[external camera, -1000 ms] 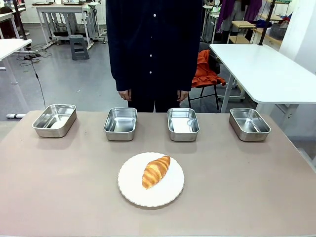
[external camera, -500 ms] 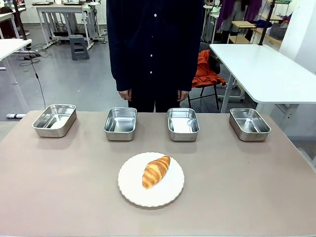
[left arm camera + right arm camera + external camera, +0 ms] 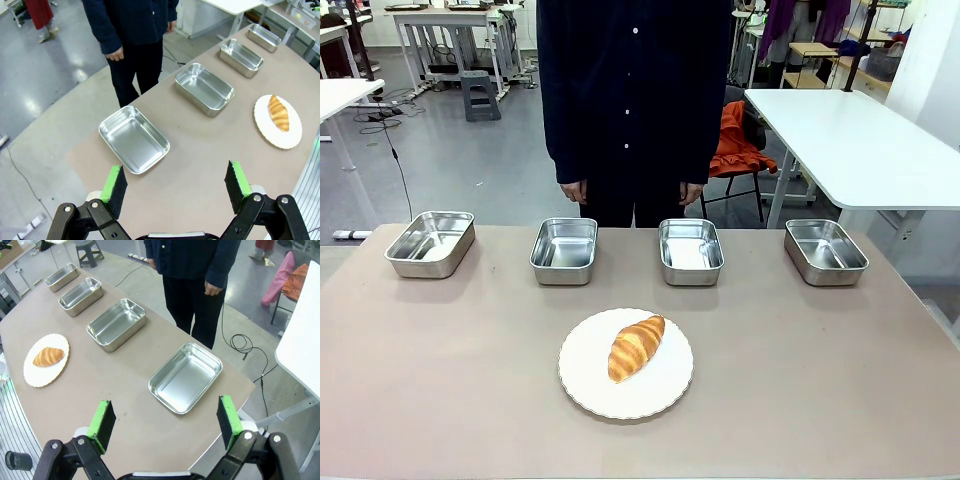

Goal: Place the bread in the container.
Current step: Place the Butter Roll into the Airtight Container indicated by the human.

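The bread (image 3: 635, 347), a golden-brown croissant, lies on a round white plate (image 3: 665, 385) at the middle of the table; it also shows as the bread (image 3: 278, 113) and the bread (image 3: 48, 357) in the wrist views. Several steel containers stand in a row along the far edge; which one the task means I cannot tell. My left gripper (image 3: 175, 186) is open, high above the table's left end near one container (image 3: 133, 138). High over the right end, my right gripper (image 3: 167, 421) hangs open above another container (image 3: 186, 377).
A person in dark clothes (image 3: 632, 100) stands at the far edge, hands at their sides behind the middle pans (image 3: 564, 249) (image 3: 689, 250). The outer pans (image 3: 430, 241) (image 3: 825, 250) sit near the table's corners. A white table (image 3: 860, 140) stands at the back right.
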Robot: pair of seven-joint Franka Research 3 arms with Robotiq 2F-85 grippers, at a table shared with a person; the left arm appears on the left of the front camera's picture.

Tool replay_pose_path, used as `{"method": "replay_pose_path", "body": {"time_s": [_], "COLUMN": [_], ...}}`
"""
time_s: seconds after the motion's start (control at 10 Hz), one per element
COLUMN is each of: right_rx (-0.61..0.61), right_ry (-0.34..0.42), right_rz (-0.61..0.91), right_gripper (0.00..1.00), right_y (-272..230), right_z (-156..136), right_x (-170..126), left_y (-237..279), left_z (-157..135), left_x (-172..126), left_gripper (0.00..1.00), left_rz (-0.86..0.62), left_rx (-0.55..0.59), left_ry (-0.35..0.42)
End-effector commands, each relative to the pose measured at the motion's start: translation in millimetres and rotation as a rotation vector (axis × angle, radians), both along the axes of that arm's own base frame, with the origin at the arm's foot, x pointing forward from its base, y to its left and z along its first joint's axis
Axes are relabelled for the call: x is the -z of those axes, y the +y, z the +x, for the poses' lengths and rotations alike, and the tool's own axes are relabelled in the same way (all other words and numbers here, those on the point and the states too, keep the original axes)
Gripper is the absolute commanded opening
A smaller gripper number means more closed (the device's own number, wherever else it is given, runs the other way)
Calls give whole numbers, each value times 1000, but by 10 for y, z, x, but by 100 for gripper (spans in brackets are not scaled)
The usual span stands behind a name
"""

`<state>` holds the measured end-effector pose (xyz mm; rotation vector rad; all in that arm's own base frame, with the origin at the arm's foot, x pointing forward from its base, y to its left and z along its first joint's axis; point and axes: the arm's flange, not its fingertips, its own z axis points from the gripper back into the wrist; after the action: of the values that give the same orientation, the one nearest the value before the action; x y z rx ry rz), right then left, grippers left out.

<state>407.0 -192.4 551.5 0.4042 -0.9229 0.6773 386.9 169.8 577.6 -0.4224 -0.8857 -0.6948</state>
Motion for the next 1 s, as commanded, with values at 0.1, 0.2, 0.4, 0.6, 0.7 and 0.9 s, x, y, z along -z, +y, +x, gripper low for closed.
{"method": "replay_pose_path", "body": {"time_s": [0.1,0.2,0.4,0.6,0.7,0.9], "right_rx": [-3,-3,-3,-3,-3,-3], "right_ry": [-21,-21,-21,-21,-21,-21], "right_rz": [11,11,11,11,11,11], "right_gripper": [100,100,100,100,100,100], "right_y": [-1,-1,-1,-1,-1,-1], "right_z": [24,24,24,24,24,24], "right_x": [-5,-5,-5,-5,-5,-5], "left_y": [22,22,22,22,22,22], "left_z": [-13,-13,-13,-13,-13,-13], "left_x": [-13,-13,-13,-13,-13,-13], "left_gripper": [100,100,100,100,100,100], "left_rz": [-8,-8,-8,-8,-8,-8], "left_rx": [6,6,6,6,6,6], "left_ry": [-2,-2,-2,-2,-2,-2]}}
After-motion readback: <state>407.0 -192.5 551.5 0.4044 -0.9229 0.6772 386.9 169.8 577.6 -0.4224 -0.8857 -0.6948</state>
